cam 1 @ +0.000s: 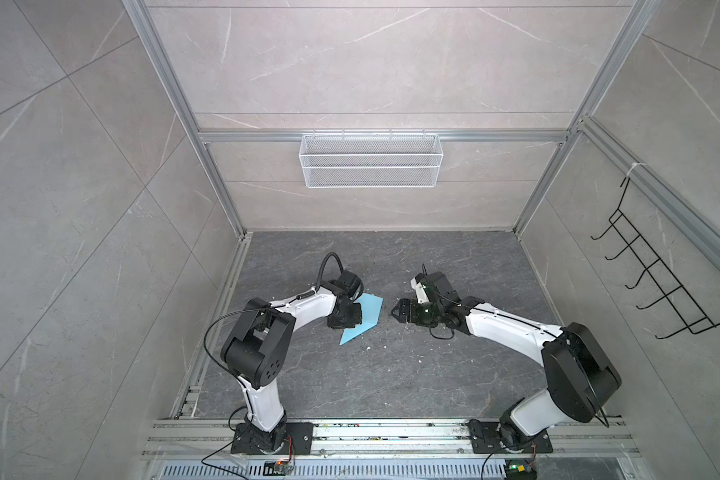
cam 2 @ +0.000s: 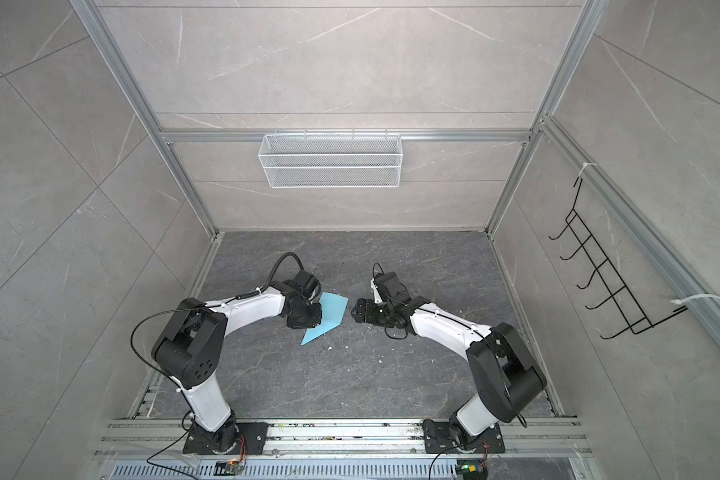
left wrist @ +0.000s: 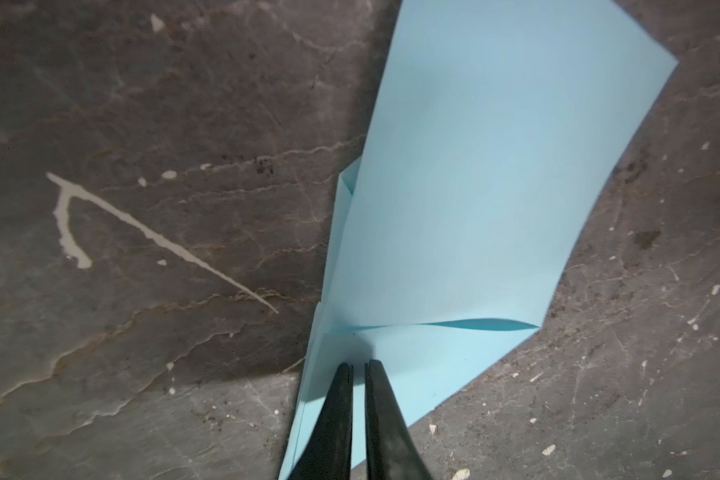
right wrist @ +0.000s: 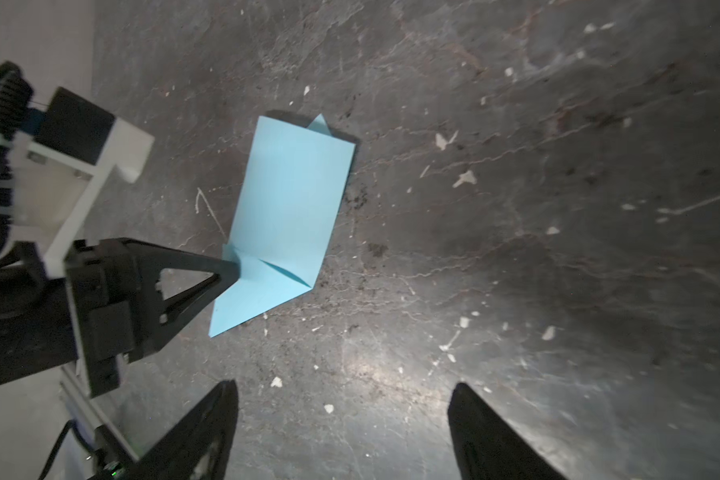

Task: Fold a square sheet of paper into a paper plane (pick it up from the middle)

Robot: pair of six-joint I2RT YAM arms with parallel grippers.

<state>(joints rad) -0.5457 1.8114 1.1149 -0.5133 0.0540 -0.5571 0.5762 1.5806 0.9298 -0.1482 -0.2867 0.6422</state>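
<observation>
The square sheet of paper [cam 1: 368,314], partly folded, lies on the table [cam 1: 433,374] just left of centre in both top views. Left end effector [left wrist: 359,368]: jaws together, over its face, pinching nothing. Right end effector [right wrist: 344,388]: jaws apart, nearby, clear of it.

A folded light-blue paper sheet [cam 1: 371,311] sits left of centre on the dark grey marbled counter [cam 1: 391,374], the left tool [left wrist: 359,368] closed, on or just over it: that's the blockage. Just a narrow lane before the right tool [right wrist: 345,386], jaws wide. Near edge, far corners: free room.
</observation>
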